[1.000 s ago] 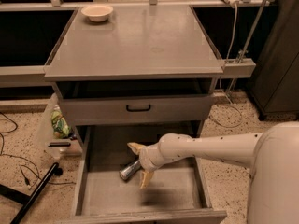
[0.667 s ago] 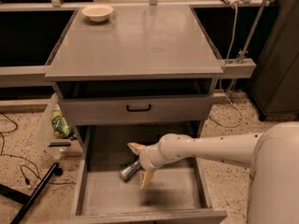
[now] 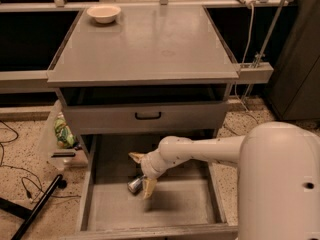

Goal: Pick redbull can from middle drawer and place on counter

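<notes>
Camera view: the gripper [image 3: 142, 173] is held low inside the open drawer [image 3: 175, 206], below the table's [image 3: 150, 49] front edge. Its fingers [image 3: 148, 188] are spread wide and nothing is gripped. The can [image 3: 134, 185] lies on its side on the drawer floor between them, close to the nearer finger. For a sound grasp, the can should be centred between the fingers before they are closed. It should then be raised clear of the closed drawer front [image 3: 147, 116] above. No brand or writing can be read on the can.
</notes>
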